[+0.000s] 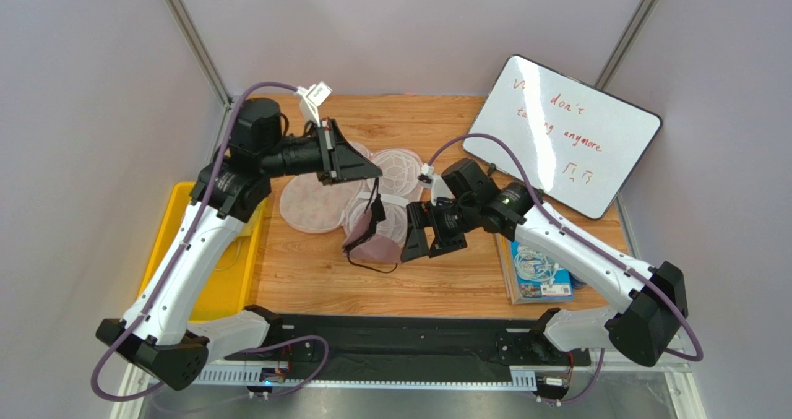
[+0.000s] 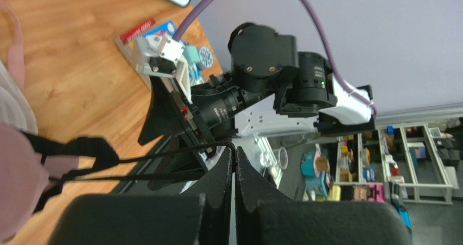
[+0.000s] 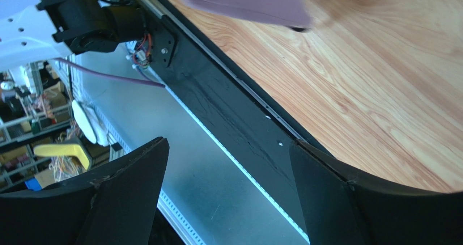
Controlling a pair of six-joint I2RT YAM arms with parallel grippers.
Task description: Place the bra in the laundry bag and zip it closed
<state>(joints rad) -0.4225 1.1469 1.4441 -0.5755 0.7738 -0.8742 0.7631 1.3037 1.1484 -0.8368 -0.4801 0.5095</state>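
currently, left fingers (image 2: pixel 217 188) clamped on bra (image 1: pixel 376 244) strap, right fingers (image 3: pixel 127 193) spread wide beside it

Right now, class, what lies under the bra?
The open bag and the table show around the bra; whatever lies directly beneath it is covered.
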